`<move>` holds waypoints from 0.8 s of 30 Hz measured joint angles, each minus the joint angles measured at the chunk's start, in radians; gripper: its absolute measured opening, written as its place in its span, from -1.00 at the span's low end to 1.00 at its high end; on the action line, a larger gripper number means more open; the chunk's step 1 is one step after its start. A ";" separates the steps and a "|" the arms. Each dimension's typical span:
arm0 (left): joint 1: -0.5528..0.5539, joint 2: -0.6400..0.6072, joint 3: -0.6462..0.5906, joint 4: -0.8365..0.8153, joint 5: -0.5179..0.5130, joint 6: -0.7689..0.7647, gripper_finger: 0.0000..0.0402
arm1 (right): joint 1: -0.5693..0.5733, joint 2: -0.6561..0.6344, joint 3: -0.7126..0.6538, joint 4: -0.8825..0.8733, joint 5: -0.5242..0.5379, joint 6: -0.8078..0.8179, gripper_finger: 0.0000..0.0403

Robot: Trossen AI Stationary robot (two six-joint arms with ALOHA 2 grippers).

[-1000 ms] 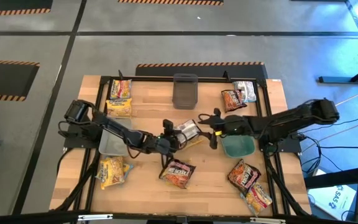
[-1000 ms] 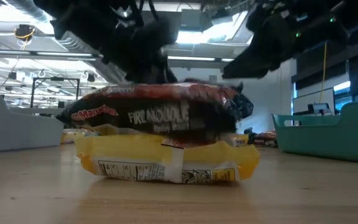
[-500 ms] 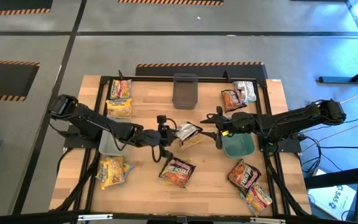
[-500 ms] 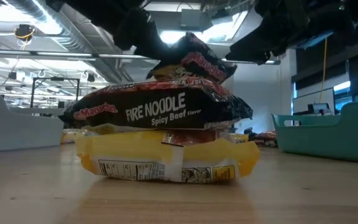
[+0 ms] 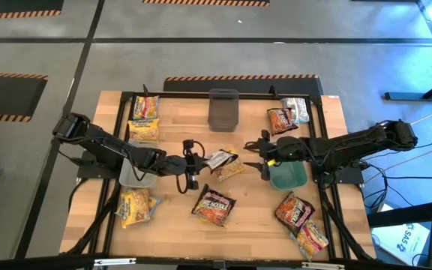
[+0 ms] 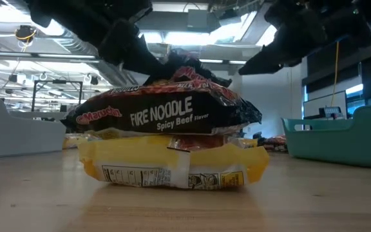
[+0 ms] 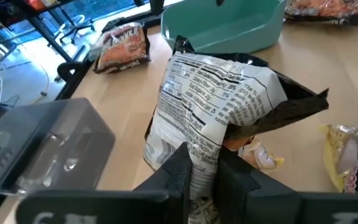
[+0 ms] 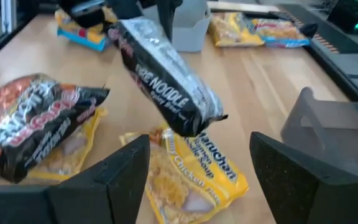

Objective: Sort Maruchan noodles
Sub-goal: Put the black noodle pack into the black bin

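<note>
Two dark jointed arms, black cables along them, each tool with broad matte-black fingers (image 8: 123,180)

1 silver-white packet (image 5: 218,158) hangs tilted at table centre, above a yellow packet (image 5: 233,169); 1 dark red packet (image 5: 214,208) lies at 6 o'clock; others scattered flat around the edges.

My wooden worktop (image 5: 178,120) stands on grey concrete floor (image 5: 201,60) with hazard striping (image 5: 238,77); ceiling lights (image 6: 172,22) glare overhead.
</note>
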 joint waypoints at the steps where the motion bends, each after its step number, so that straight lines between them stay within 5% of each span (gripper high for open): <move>1: -0.002 0.000 0.000 0.010 0.000 0.000 -0.78 | 0.000 0.000 0.000 -0.006 -0.004 -0.009 0.31; 11: -0.022 0.000 0.000 0.140 0.061 0.009 -0.78 | 0.001 0.016 0.000 -0.002 -0.131 -0.048 0.31; 17: -0.023 0.000 0.000 0.175 0.096 -0.014 -0.78 | 0.002 0.089 0.000 0.192 -0.244 -0.088 0.31; 24: -0.028 0.000 0.000 0.195 0.095 -0.024 -0.78 | 0.002 0.149 0.004 0.290 -0.233 -0.120 0.31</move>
